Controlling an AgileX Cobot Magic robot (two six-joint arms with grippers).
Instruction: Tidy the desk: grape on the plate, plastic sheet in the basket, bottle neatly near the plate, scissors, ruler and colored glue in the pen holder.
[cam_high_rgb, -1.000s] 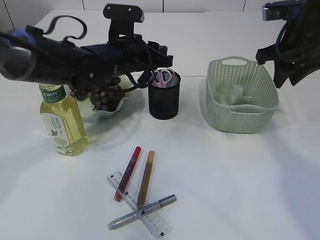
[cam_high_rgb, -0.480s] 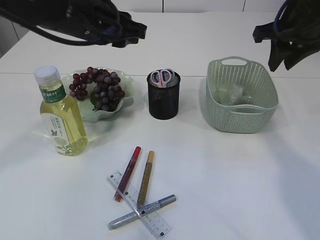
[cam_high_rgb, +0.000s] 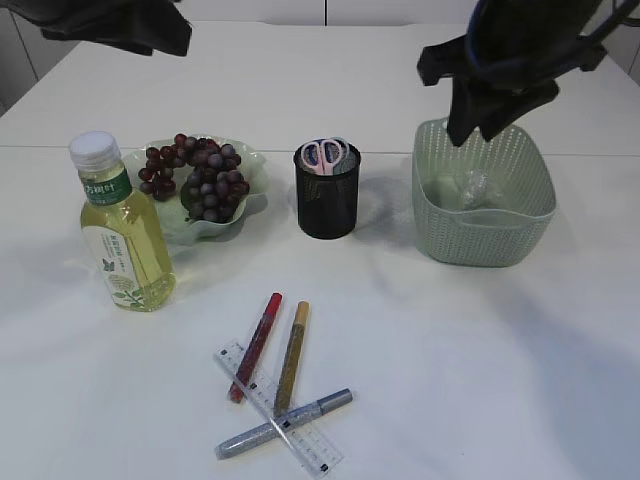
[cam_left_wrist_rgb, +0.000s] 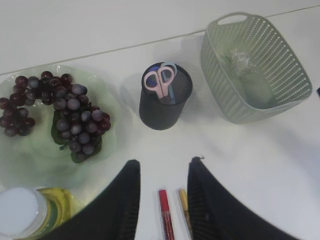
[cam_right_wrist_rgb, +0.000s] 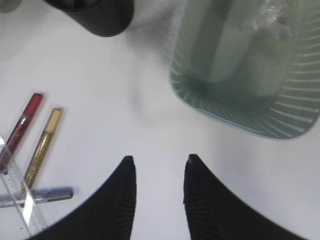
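Bottle (cam_high_rgb: 123, 235) beside plate (cam_high_rgb: 252, 170) with grapes (cam_high_rgb: 195, 175), green label (text unreadable). Scissors (cam_high_rgb: 324, 154) in holder (cam_high_rgb: 327, 195); ruler (cam_high_rgb: 277, 408), glue pens (cam_high_rgb: 292, 357) on table. Both grippers (cam_left_wrist_rgb: 164, 167) (cam_right_wrist_rgb: 157, 162) parted, empty.

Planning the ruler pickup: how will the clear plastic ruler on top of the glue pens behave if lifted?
The clear plastic ruler looks thin and flat, so it is probably light but hard to get jaws under. It lies on top of the silver glitter glue pen and the red glue pen, so lifting will likely not roll them.
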